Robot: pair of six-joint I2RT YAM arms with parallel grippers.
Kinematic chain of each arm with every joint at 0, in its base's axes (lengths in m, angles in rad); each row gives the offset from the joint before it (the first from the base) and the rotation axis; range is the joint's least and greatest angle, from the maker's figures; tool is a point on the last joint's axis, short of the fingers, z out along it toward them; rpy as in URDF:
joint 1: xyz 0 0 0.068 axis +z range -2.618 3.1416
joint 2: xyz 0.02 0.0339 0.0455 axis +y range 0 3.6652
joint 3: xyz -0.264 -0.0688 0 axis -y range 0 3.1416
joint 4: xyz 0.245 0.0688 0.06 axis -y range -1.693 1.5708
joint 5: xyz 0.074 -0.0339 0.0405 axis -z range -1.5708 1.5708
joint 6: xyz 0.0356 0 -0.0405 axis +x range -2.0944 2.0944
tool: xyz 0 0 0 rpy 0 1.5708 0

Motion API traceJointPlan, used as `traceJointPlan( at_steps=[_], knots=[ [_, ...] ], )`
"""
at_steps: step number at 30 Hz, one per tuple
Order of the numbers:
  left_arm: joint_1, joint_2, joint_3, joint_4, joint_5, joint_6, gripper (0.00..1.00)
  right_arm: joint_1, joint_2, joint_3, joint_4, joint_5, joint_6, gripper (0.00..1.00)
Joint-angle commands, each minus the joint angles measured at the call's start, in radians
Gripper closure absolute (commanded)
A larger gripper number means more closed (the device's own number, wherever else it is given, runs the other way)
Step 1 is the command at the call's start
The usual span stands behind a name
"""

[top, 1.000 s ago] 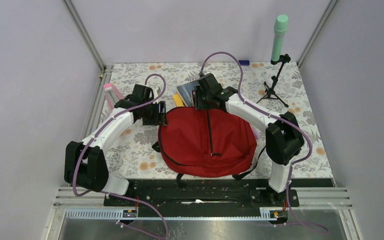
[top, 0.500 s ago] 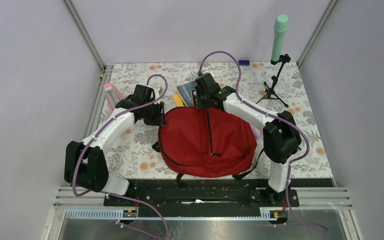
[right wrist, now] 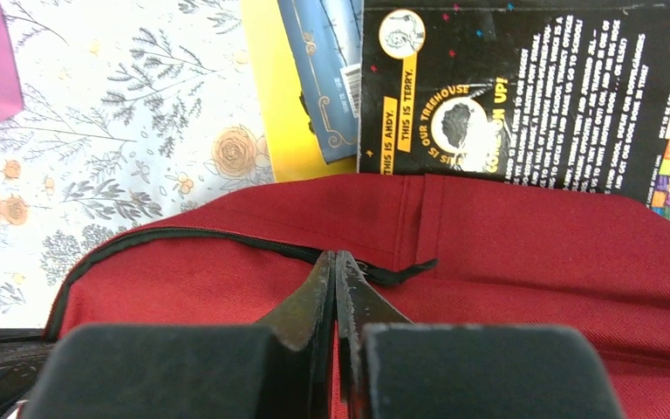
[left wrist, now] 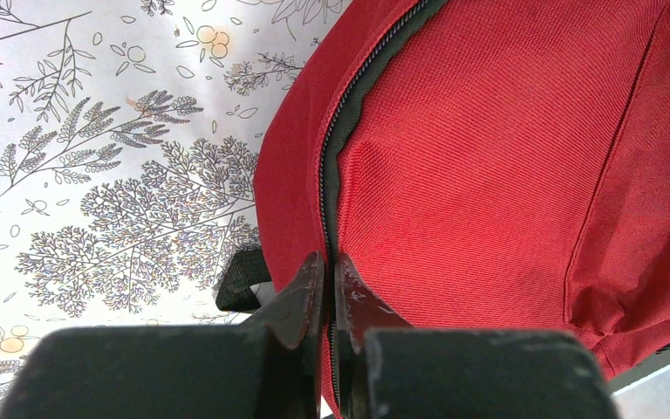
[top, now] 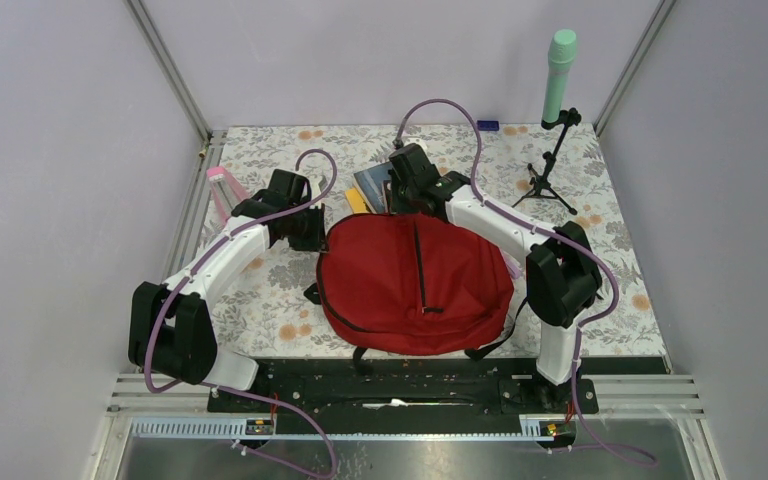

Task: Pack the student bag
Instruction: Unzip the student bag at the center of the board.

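From above, the student bag (top: pixel 415 285) is lying on the near middle of the floral table (top: pixel 610 230). The left arm (top: pixel 222 258) is bending inward to its far-left rim, and the right arm (top: pixel 492 226) to its far edge.

At the left wrist, the left gripper (left wrist: pixel 328 264) is clenching on the bag's black zip seam.

At the right wrist, the right gripper (right wrist: pixel 335 262) is pinching shut at the zip, apparently catching it. Beyond, a black book (right wrist: pixel 532 87) is showing "THIS IS ANDY. THIS IS TERRY. THIS IS OUR TREEHOUSE. COME ON UP!"

The top view looks down from high on the near side over the whole table (top: pixel 630 250). Wrist views sit close at the student bag (top: pixel 415 285), at its left and far edges. All three share it.
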Motion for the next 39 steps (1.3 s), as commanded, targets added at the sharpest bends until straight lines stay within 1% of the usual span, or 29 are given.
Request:
traceJointPlan(
  at_steps=[1,12,26,39],
  knots=[
    [-0.01,-0.011,0.015,0.018,0.032,0.006,1.0,0.022,-0.041,0.005,0.084,-0.011,0.019,1.0],
    [-0.024,-0.019,0.016,0.018,0.037,0.009,1.0,0.062,-0.007,0.057,0.134,-0.016,0.045,1.0],
    [-0.03,-0.033,0.011,0.031,0.063,-0.001,1.0,0.138,0.108,0.18,0.197,-0.03,0.087,1.0],
    [-0.031,-0.044,0.0,0.06,0.062,-0.017,1.0,0.18,0.127,0.184,0.277,-0.073,0.128,1.0]
  ],
)
